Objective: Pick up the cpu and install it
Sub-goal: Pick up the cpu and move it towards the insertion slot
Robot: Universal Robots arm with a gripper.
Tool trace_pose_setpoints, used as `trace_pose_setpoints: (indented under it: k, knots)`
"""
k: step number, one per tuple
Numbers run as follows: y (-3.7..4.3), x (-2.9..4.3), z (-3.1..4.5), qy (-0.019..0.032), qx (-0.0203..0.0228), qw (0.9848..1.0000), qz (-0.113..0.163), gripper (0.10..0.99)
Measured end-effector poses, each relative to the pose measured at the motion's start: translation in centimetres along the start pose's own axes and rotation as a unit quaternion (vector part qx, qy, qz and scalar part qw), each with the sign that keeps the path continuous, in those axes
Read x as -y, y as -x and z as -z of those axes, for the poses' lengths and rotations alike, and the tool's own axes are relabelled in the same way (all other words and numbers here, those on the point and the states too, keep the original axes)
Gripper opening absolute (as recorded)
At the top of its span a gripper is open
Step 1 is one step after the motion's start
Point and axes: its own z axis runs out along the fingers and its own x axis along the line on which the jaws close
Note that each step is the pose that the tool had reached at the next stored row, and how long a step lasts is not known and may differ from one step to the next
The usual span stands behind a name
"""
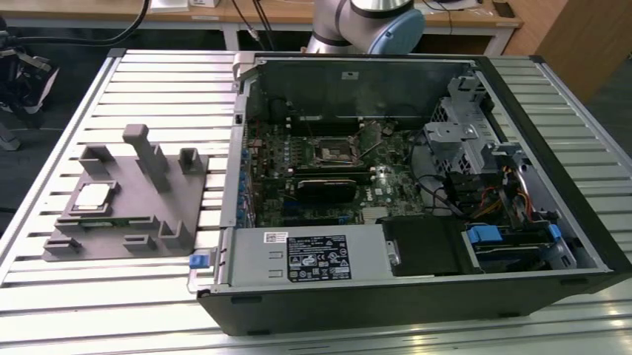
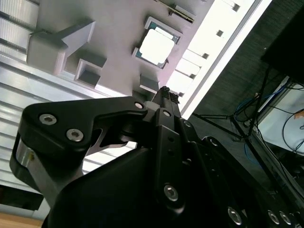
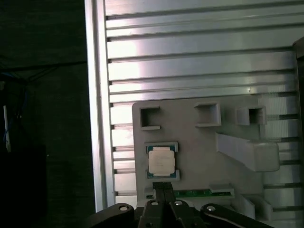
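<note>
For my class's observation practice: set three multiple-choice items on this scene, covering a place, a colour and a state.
1. Where is the cpu? A in the grey tray; B in the motherboard socket; C on the computer case.
2. The memory stick is: A red; B green; C yellow.
3. The jaws hold: A the cpu; B the memory stick; C nothing.
Answers: 1 A, it lies in a tray recess. 2 B, its board shows green beside the cpu. 3 C, the gripper hangs over the tray, jaws shut, empty.
</note>
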Motion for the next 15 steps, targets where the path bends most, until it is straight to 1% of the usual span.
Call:
trace_pose_setpoints:
  k: [15]
  knots:
    - [0.03, 0.02, -0.73, -0.0001, 0.0000, 1.0000, 0.001, 0.106]
